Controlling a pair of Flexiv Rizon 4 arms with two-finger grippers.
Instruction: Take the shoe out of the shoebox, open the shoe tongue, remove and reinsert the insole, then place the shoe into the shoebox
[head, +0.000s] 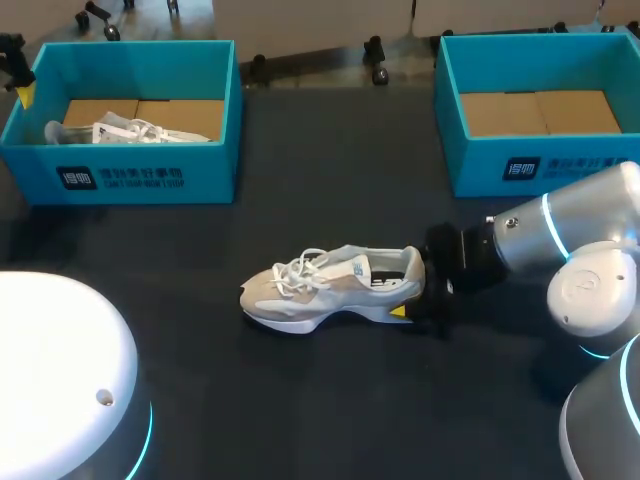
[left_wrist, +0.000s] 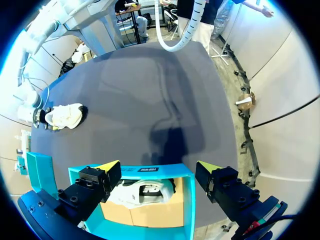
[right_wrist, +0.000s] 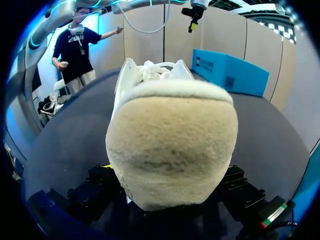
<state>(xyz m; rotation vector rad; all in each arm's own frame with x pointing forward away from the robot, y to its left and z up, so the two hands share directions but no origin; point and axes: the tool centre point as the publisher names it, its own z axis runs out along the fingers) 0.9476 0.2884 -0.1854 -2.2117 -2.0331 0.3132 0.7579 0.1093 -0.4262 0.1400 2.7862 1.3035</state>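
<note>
A white and beige shoe lies on its sole in the middle of the dark table, toe pointing left. My right gripper comes in from the right and is shut on its heel. In the right wrist view the beige heel fills the space between the fingers and hides most of them. My left gripper hangs open above the left blue shoebox, nothing between its fingers. In the head view it shows at the far left. The left wrist view shows the held shoe far across the table.
The left shoebox holds a second white shoe on brown cardboard. A second blue shoebox stands at the back right, with only cardboard showing inside. Bare table lies between the boxes and in front of the shoe.
</note>
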